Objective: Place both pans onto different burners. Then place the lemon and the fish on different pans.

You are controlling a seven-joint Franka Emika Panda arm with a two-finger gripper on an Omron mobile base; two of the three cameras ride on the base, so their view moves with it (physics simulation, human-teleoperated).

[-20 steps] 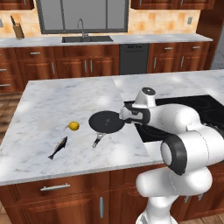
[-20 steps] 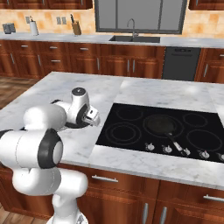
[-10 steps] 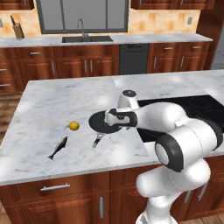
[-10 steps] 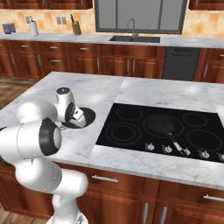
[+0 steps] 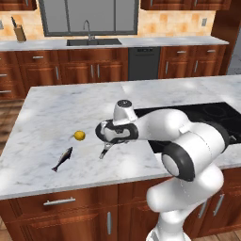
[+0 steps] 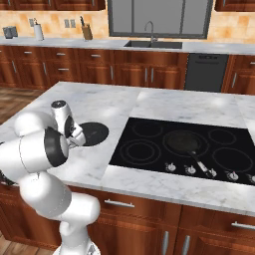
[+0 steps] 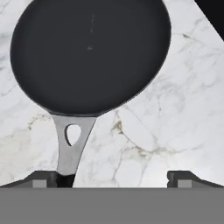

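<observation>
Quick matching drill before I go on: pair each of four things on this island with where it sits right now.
Things:
1. lemon
2. fish
3. pan under the gripper
4. second pan

Places:
A. on a cooktop burner
B. on the marble beside the cooktop
C. on the marble nearest the front edge
D. on the marble just left of the nearer pan

Pairs: 1-D, 2-C, 3-B, 4-A

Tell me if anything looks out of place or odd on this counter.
A lemon and a fish lie loose on the marble counter, and one pan sits there beside the cooktop. The other pan is already on a burner. Nothing looks spilled or damaged.
</observation>
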